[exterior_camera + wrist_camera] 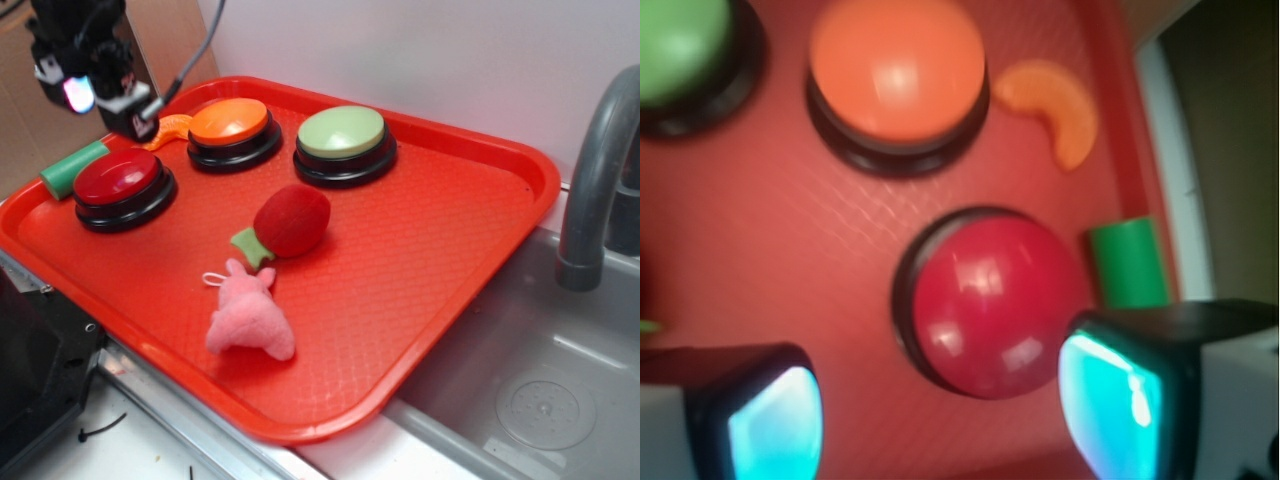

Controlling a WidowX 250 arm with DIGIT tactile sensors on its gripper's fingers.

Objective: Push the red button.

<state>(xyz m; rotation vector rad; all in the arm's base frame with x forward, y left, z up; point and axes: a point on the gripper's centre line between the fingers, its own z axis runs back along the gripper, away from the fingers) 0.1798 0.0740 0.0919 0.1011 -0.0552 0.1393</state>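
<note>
The red button (121, 180), a glossy dark-red dome on a black base, sits at the left end of the red tray (450, 250). In the wrist view the red button (990, 305) lies just ahead of my gripper (940, 410) and slightly to its right. The two glowing cyan pads (1110, 400) stand wide apart with the near part of the red button between them. From the exterior view my gripper (100, 85) hovers above and behind the button, not touching it.
An orange button (232, 128) and a green button (344, 140) stand behind. A red plush toy (290, 222) and pink plush (248, 312) lie mid-tray. A green cylinder (72, 168) and orange piece (1055, 105) sit near the left rim. A sink (520, 400) and faucet (595, 190) are right.
</note>
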